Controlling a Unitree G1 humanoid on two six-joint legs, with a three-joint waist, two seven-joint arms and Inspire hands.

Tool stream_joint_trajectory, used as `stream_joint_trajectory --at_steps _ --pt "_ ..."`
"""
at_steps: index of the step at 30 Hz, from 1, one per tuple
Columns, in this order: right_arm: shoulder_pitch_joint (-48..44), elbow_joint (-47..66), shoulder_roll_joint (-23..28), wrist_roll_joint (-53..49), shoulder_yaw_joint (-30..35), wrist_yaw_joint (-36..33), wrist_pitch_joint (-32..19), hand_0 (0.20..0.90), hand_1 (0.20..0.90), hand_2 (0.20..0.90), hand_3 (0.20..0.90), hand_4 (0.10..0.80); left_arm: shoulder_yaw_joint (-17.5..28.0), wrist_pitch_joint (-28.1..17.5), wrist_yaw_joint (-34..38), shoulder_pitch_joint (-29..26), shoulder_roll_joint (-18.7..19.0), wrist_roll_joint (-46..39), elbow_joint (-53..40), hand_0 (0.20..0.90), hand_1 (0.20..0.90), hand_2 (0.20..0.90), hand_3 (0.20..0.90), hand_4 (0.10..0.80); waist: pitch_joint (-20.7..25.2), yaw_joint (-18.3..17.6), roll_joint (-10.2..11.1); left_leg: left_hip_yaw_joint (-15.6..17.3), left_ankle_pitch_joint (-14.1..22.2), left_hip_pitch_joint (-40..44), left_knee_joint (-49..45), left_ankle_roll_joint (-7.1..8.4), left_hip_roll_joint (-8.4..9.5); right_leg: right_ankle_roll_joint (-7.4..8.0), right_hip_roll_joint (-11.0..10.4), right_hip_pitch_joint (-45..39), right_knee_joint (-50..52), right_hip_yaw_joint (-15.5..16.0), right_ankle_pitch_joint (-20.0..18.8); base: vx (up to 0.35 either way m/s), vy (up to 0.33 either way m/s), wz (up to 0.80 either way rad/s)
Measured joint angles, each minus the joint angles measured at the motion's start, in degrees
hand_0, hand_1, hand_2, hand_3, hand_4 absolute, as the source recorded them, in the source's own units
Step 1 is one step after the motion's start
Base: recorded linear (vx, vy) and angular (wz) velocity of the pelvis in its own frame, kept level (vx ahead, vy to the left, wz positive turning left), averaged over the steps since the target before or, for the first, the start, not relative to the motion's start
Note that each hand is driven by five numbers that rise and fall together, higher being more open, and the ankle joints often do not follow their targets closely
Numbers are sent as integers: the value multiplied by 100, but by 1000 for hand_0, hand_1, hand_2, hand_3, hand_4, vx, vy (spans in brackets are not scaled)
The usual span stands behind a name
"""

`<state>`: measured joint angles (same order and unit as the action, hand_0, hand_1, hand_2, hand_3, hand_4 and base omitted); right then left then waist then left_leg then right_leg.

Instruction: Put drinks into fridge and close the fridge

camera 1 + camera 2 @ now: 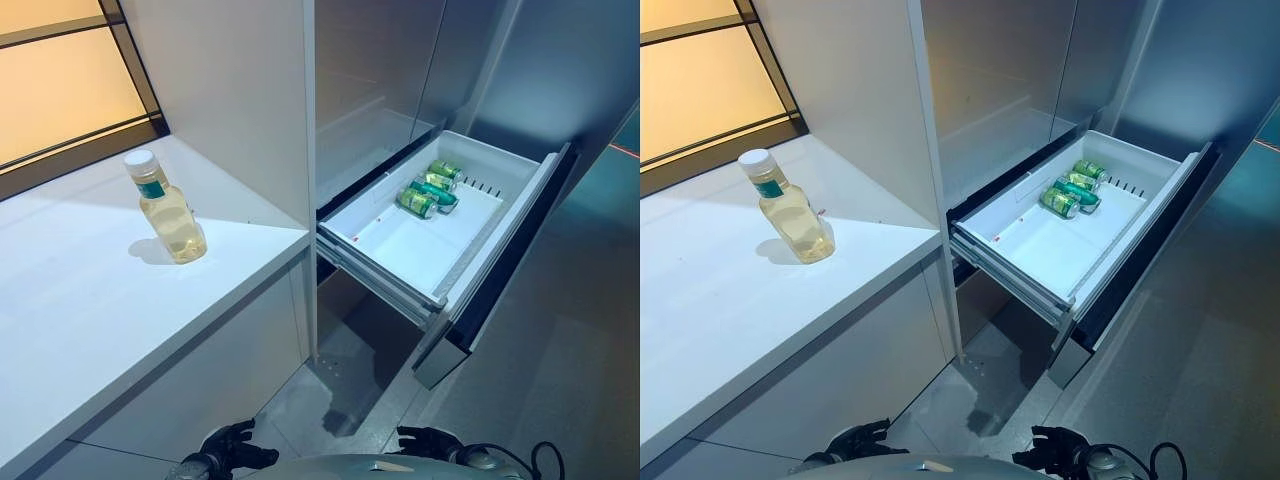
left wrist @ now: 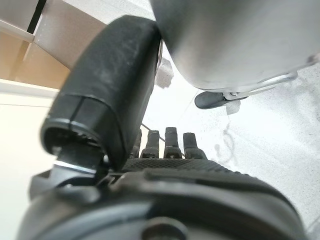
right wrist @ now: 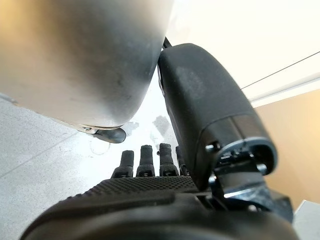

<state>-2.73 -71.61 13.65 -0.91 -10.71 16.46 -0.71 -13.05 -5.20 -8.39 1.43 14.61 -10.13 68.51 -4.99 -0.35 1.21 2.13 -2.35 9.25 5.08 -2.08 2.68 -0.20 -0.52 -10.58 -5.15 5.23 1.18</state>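
My left robot hand [image 1: 235, 447] and right robot hand [image 1: 428, 440] hang low, relaxed, holding nothing. The bottle [image 1: 168, 209] stands upright on the white surface [image 1: 80, 300]; likely heavy with liquid, smooth: grasp mid-body. Beyond, cans [image 1: 430, 188] lie in the open fridge drawer [image 1: 400, 245].

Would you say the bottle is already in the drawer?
No, the bottle stands on the counter, while the open drawer holds only cans.
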Motion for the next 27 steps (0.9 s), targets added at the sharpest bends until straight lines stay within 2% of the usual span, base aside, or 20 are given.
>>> stream_joint_trajectory --at_steps 9,12,14,19,22,24,27 --pt "-4 -9 0 28 4 0 -1 900 900 900 900 800 56 -302 162 34 -3 -232 33 900 900 900 900 800 2 14 3 -1 0 4 0 0 0 0 0 -3 0 2 0 0 0 0" --pt "-14 -9 3 41 4 11 3 900 900 900 900 800 48 -364 -228 29 36 -255 -43 900 900 900 900 800 3 10 1 4 0 5 0 -1 0 0 -1 4 6 -2 0 0 0 0" --pt "-28 -6 8 65 3 21 22 900 900 900 900 800 34 -149 -1117 29 142 -519 -323 900 900 900 900 800 2 10 -3 12 -1 3 0 -1 -1 0 -2 12 14 -7 0 -17 18 -1" --pt "-41 218 152 224 16 220 156 900 900 900 900 800 -325 894 -3405 -85 517 -1032 -1900 900 900 900 900 800 -42 -9 -92 53 -3 1 24 -6 0 3 -14 34 33 -34 0 -32 31 -3" --pt "-59 264 216 222 -30 271 194 900 900 900 900 800 -472 1268 -4255 -330 752 -1173 -2561 900 900 900 900 800 -80 -35 -172 62 -3 -2 26 -6 -3 3 -11 39 29 -43 -1 -8 10 -1" --pt "-101 258 270 222 -41 281 177 900 900 900 900 800 -466 1569 -4839 -497 1031 -1405 -3354 900 900 900 900 800 -113 -79 -245 64 -3 -4 25 -6 -5 3 -10 40 20 -47 -2 0 0 0" --pt "-103 259 312 222 -91 268 135 900 900 900 900 800 -443 2060 -5163 -618 1380 -2007 -4636 900 900 900 900 800 -111 -88 -298 64 -3 1 20 -6 -4 4 -11 30 16 -48 -3 0 0 0"
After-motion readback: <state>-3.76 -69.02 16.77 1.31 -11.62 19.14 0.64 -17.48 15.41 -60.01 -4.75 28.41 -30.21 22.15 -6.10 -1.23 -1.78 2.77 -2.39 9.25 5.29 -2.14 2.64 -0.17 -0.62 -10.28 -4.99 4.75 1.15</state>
